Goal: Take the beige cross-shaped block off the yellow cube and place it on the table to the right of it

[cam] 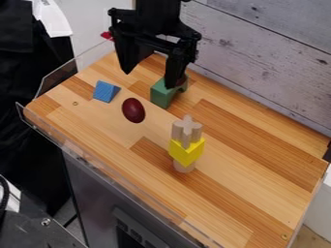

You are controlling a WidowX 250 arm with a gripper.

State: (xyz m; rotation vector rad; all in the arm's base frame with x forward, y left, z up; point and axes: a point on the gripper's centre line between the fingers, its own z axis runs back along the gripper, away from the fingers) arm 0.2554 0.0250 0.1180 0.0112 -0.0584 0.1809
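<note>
With the pincer [149, 78] spread and empty, centre its fingers about the green block [160, 94] just below one fingertip before any descent, keeping clear of the dark red oval piece [133, 110] and blue wedge [105, 91] farther out.

A blue wedge-shaped block [105, 92] sits toward the left of the wooden table [249, 186], near a dark red egg-shaped piece [133, 110], the two apart. Farther toward the front stands an upright stack: a round wooden base [184, 167] at the bottom, a yellow notched block [186, 153] on it, and a pale wooden piece with rounded lobes [187, 132] on top. A clear guard [59, 81] runs along the table's left and near edges. Behind rises a wall of pale, weathered boards [265, 34]. Beyond the table's far left corner is a small red item [107, 35], possibly plastic.
</note>
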